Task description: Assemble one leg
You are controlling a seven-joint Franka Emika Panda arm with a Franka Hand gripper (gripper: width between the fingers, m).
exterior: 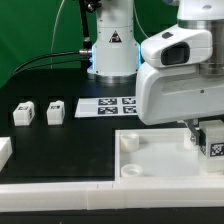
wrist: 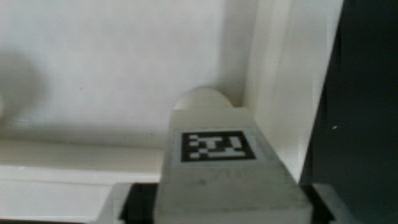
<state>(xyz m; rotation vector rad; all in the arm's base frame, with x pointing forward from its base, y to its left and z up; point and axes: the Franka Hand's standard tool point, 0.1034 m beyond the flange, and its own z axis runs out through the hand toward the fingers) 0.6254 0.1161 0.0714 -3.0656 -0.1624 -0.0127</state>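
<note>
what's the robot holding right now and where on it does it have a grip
The pincer holds a leg, gripped by its flat sides at the end nearest the wrist, just behind the tag, its far end in the white panel's corner.

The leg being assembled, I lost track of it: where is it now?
The leg is at the exterior view's right, held in the gripper standing in the white panel's corner; two spare legs sit far left.

The leg (wrist: 221, 150) in my end effector (exterior: 210, 138) is white, with a black-and-white square tag on its face. Beneath it the large panel (exterior: 160, 155) is plain white. Well off to one side of my end effector, two more small blocks (exterior: 38, 113) are white with black-and-white tags. The marker board (exterior: 108, 104) is white with black tags. The desk (exterior: 60, 150) is black, and the backdrop (exterior: 30, 30) is green.
</note>
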